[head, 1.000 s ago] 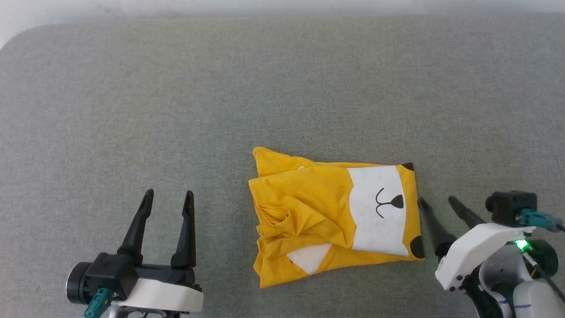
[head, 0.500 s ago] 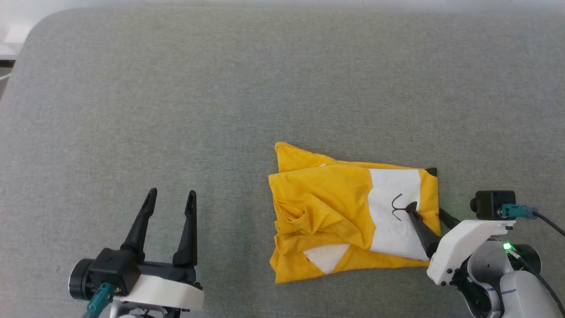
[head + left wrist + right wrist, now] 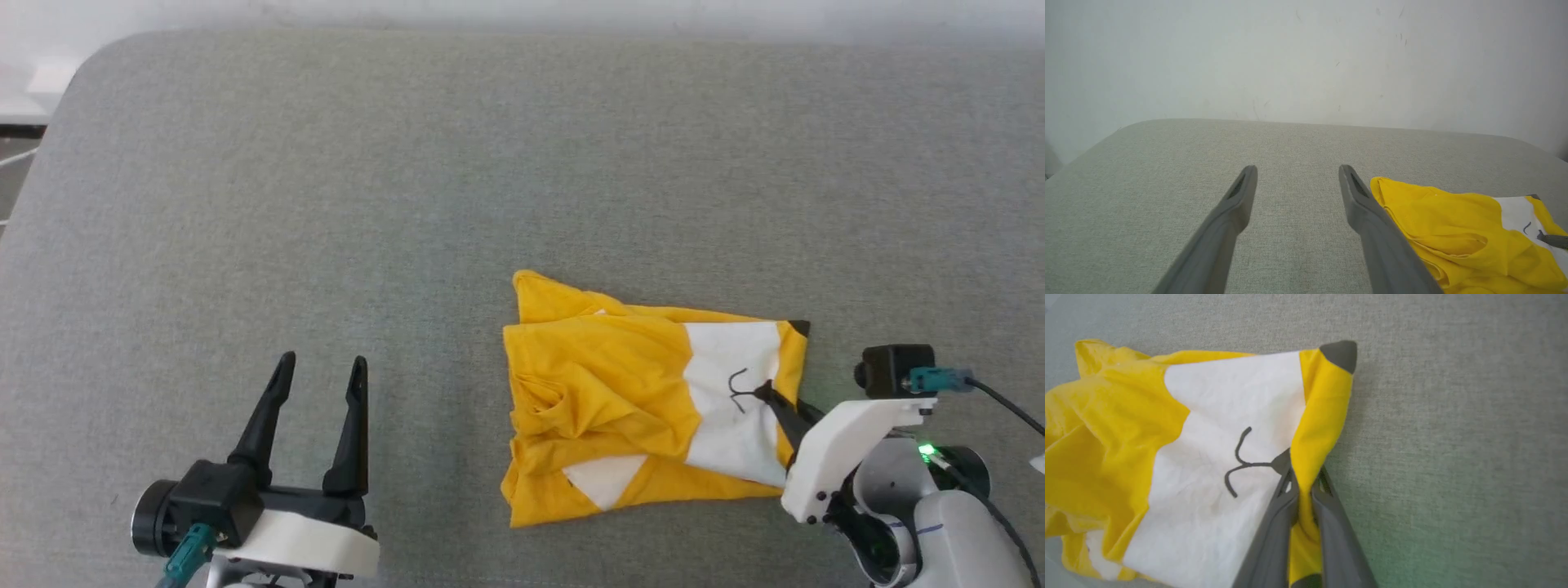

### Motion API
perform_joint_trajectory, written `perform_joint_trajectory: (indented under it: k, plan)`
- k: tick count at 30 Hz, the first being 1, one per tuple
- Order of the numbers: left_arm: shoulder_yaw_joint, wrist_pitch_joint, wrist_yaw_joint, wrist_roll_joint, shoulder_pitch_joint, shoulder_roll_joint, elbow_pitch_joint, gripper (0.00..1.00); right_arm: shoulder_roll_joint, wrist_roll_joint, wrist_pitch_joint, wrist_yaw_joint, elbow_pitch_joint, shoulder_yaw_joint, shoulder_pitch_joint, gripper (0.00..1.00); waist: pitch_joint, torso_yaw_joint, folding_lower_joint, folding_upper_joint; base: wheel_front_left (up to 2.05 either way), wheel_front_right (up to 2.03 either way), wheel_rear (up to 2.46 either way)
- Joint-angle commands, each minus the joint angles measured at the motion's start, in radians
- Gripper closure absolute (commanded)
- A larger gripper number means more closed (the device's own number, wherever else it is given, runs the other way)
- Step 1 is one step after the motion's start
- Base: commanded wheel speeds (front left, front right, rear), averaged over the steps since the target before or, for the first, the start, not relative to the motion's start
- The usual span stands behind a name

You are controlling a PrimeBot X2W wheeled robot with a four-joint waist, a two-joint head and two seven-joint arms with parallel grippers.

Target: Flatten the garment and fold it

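As the right gripper (image 3: 775,396) pinches in, we have contact! Its two dark fingers are now closed tight on the yellow right-hand edge of the garment (image 3: 620,408). In the right wrist view they are pressed together with a ridge of yellow cloth (image 3: 1306,457) squeezed between them, just beside the black nose mark (image 3: 1280,462) on the white face patch (image 3: 1216,428).

A second ago that gripper stood spread wide just off the shirt's right edge, touching nothing. Half a second ago one finger had slid over the white patch with the other at the rim. Now the gap is gone and the edge puckers toward the fingers. The whole head view has shifted across these frames, so the camera has moved; the shirt itself looks to lie where it lay.

And where is that? On the grey padded surface (image 3: 326,204), right of centre in the head view, in a rumpled heap: sleeves and body bunched on its left side, face patch up on its right.

Over on the other side, the left gripper (image 3: 322,363) sits as before, fingers spread wide, holding nothing, well apart from the shirt. In its own wrist view the yellow cloth (image 3: 1433,212) shows off to the right of those parted fingers.

For the task, I'd call this the first hold secured. Flattening is not yet done, and folding looks a long way off.
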Motion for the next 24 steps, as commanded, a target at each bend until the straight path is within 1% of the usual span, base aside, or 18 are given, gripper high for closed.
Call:
perform_joint_trajectory:
  k: [1,6,11,16,20,24]
  plan:
    - [-0.002,-0.004,0.002,0.002,-0.003,0.004,-0.006,0.0,0.004,-0.006,-0.004,-0.002,-0.005,0.009,-0.007,1.0,-0.008,-0.019,0.0,0.0,0.0,0.0,0.0]
    - [-0.01,-0.004,0.003,0.007,-0.017,0.006,-0.022,0.0,-0.012,-0.018,0.002,-0.002,-0.034,0.046,-0.055,1.0,0.0,-0.066,0.0,0.0,0.0,0.0,0.0]
    - [-0.012,0.003,0.006,0.01,-0.043,0.014,-0.033,0.0,-0.038,-0.024,0.007,-0.002,-0.038,0.1,-0.141,1.0,0.02,-0.126,0.0,0.0,0.0,0.0,0.0]
    - [-0.008,0.015,0.012,0.017,-0.064,0.028,-0.049,0.0,-0.082,-0.028,0.007,-0.002,-0.01,0.152,-0.25,1.0,0.042,-0.19,0.0,0.0,0.0,0.0,0.0]
    - [-0.007,0.026,0.017,0.025,-0.083,0.039,-0.071,0.0,-0.12,-0.027,0.004,-0.002,0.021,0.178,-0.331,1.0,0.065,-0.236,0.0,0.0,0.0,0.0,0.0]
    - [-0.008,0.042,0.021,0.033,-0.097,0.051,-0.102,0.0,-0.143,-0.019,-0.01,-0.002,0.046,0.196,-0.399,1.0,0.09,-0.287,0.0,0.0,0.0,0.0,0.0]
